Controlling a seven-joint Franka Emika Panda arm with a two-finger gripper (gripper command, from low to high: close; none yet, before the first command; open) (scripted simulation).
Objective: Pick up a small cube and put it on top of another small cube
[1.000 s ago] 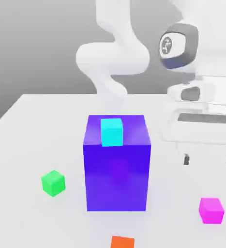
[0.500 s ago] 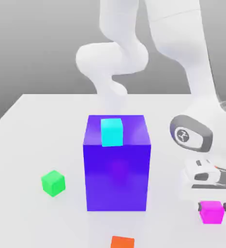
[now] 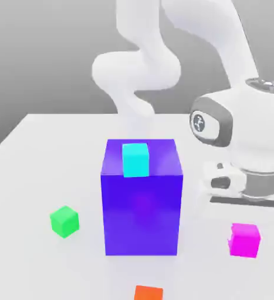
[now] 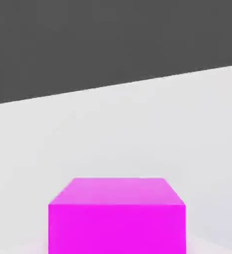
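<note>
The small cube (image 3: 245,239), bright magenta, hangs slightly tilted just above the table at the exterior view's right. In the hand view the same magenta cube (image 4: 116,218) sits very close below the camera. My gripper (image 3: 244,232) reaches down from the white hand directly above the cube and is shut on it. The other small cube (image 3: 64,221), bright green, rests on the table at the exterior view's left, on the far side of the big block from my gripper.
A big blue-purple block (image 3: 142,205) stands mid-table between the two cubes, with a cyan cube (image 3: 135,159) on top. A small orange cube (image 3: 148,292) lies at the front edge. The white table (image 3: 45,146) ends against a grey backdrop.
The hand dropped onto the magenta cube and its fingers closed around it. It has since risen and shifted towards the exterior view's left, carrying the cube off the table.
</note>
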